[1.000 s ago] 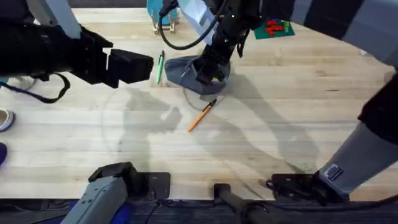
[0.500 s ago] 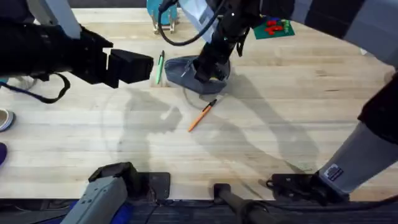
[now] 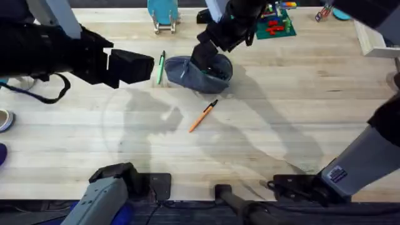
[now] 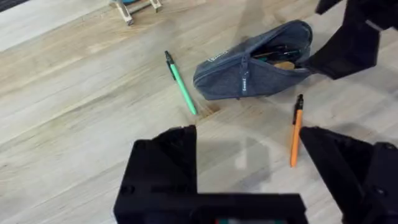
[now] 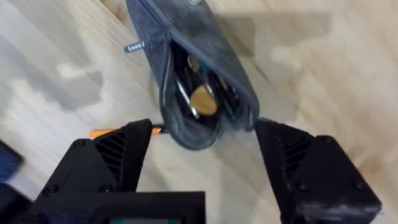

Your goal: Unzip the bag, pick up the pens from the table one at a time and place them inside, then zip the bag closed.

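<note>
The blue-grey bag (image 3: 190,74) lies at the back middle of the table (image 3: 281,125) with its zipper open, and dark items and a tan piece show inside the bag (image 5: 198,93). My right gripper (image 3: 205,60) hovers open just above its right end, fingers (image 5: 118,155) spread to either side of that end. The green pen (image 3: 160,67) lies left of the bag. The orange pen (image 3: 203,115) lies in front of it. My left gripper (image 3: 142,67) hangs open left of the green pen (image 4: 181,92), with the bag (image 4: 249,68) and orange pen (image 4: 295,129) beyond its fingers.
A blue stand (image 3: 164,15) is at the table's back edge. A green board with red pieces (image 3: 275,26) sits back right, and a pale wooden frame (image 3: 370,40) at the far right. The table's middle and front are bare wood.
My right gripper has lifted off the bag and drawn back toward the far edge. The bag's opening now shows wider. The left arm and both pens have not moved.
</note>
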